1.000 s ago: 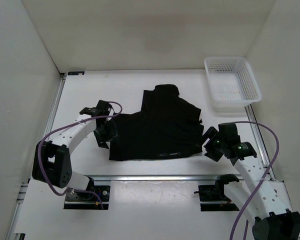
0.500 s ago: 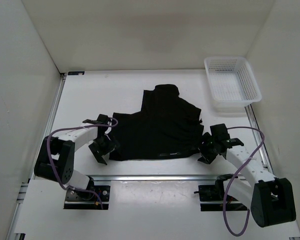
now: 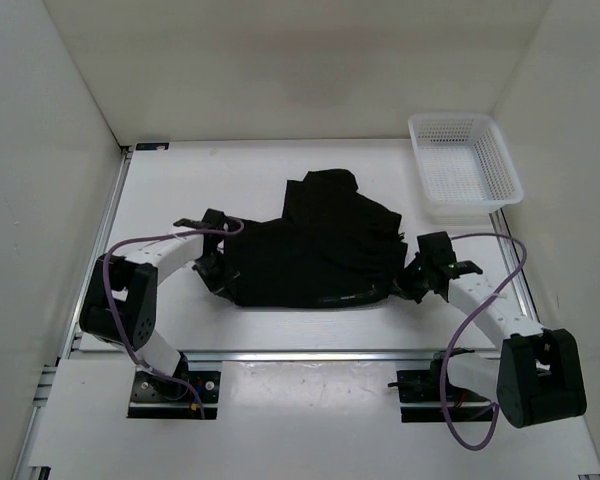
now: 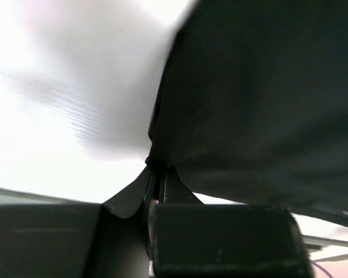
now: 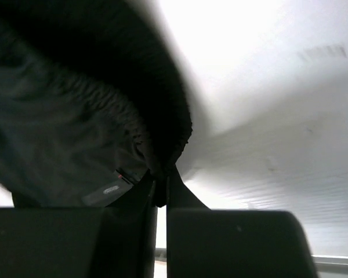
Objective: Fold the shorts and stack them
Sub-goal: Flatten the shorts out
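So, shorts (image 3: 320, 240) clamped between left gripper (image 4: 155, 178), right gripper (image 5: 161, 180)

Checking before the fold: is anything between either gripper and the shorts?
Nothing visible. The left gripper and the right gripper are each shut on a near corner of the shorts. The basket sits apart, far right.

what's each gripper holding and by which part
Both hold the shorts. The left gripper pinches the edge at the near left corner, and the right gripper pinches the edge at the near right corner.
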You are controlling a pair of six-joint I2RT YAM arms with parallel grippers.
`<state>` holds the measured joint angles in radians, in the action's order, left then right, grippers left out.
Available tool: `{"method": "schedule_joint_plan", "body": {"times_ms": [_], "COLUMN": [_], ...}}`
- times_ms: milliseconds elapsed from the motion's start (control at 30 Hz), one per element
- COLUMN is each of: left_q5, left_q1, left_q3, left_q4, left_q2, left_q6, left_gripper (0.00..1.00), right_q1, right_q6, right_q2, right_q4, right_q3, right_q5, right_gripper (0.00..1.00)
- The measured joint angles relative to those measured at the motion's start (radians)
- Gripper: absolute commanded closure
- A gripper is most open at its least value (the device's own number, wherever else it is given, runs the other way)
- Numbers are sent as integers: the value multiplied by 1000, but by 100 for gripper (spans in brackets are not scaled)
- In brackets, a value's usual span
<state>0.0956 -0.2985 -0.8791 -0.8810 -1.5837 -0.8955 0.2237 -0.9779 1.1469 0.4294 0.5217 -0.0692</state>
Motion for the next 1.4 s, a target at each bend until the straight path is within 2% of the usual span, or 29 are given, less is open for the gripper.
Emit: {"method": "schedule_joint_plan", "body": {"times_ms": [133, 367, 433, 567, 733, 900, 1033, 1100, 1200, 1300, 1400], "left_q5": [-44, -116, -121, -117, -93, -88, -75, -68, -69, -86, -104], "left_q1": [5, 43, 51, 71, 87, 88, 88, 88, 89, 91, 99], "left_q3": [-225, -879, -995, -1061, -1145, -1333, -1495, -1519, -1450, -1282, -1132], "left_q4": [-74, -242, -247, -241, -243, -259, -291, -299, -293, -250, -198], "left_q2": [4, 31, 85, 283, 476, 547, 547, 547, 546, 523, 423], "left_q6": [27, 135, 171, 226, 262, 291, 305, 311, 321, 338, 356], "left_gripper": [90, 90, 90, 90, 90, 90, 90, 90, 90, 90, 90], "right_q1": [0, 0, 0, 2, 8, 8, 8, 8, 8, 8, 8], "right_q6": [65, 263, 327, 442, 551, 609, 607, 599, 590, 589, 589], "right_q2": [-10, -27, -44, -102, -168, -181, -215, -224, -230, -230, -183], "right_q4": [61, 185, 227, 296, 393, 461, 473, 478, 481, 465, 436], "right_q3": [192, 715, 837, 1025, 1214, 1403, 1468, 1477, 1434, 1292, 1106], "right_q5": [36, 55, 48, -14, -167, -317, -380, -384, -369, -309, -244], "right_gripper": [100, 100, 100, 100, 100, 100, 100, 100, 100, 100, 100]}}
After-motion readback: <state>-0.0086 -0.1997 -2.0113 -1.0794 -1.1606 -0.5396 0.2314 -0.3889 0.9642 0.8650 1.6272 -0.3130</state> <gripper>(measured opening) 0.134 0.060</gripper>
